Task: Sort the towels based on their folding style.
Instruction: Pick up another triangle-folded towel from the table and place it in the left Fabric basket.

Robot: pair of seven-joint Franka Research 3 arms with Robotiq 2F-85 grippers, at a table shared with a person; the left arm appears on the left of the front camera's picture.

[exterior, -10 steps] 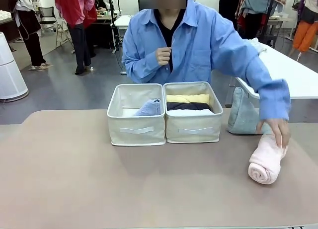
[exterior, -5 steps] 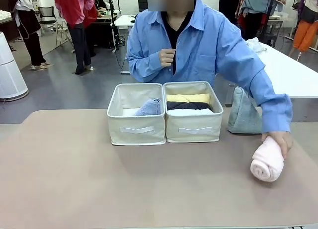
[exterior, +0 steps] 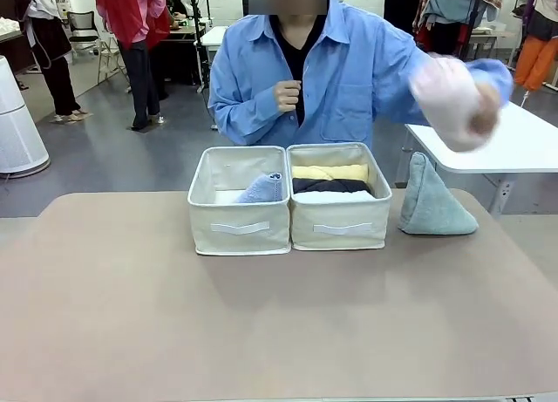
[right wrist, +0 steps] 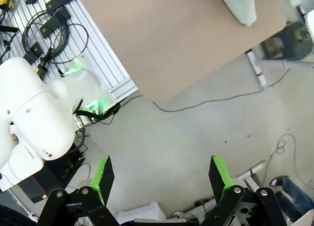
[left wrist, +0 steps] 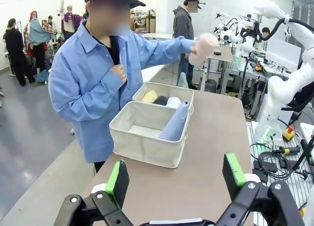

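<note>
The person's hand holds the pink rolled towel [exterior: 449,101] up in the air above the table's right side; the left wrist view has it too [left wrist: 203,48]. A pale grey-green cone towel [exterior: 432,201] stands on the table to the right of the boxes. The left cream box [exterior: 240,232] holds a light blue cone towel [exterior: 260,190]. In the right box [exterior: 340,232] lie yellow [exterior: 330,172], dark grey [exterior: 331,186] and white [exterior: 336,196] rolls. My left gripper [left wrist: 175,176] hangs open, well short of the boxes. My right gripper [right wrist: 162,174] is open above the floor, beside the table [right wrist: 171,35].
A white table [exterior: 523,132] stands behind the person at the right. My right arm's white base [right wrist: 34,118] and cables sit by the table's edge. People stand farther back in the room.
The person's hand has lifted the pink roll off the table's right side up to chest height. The cone towel and both boxes stay put.
</note>
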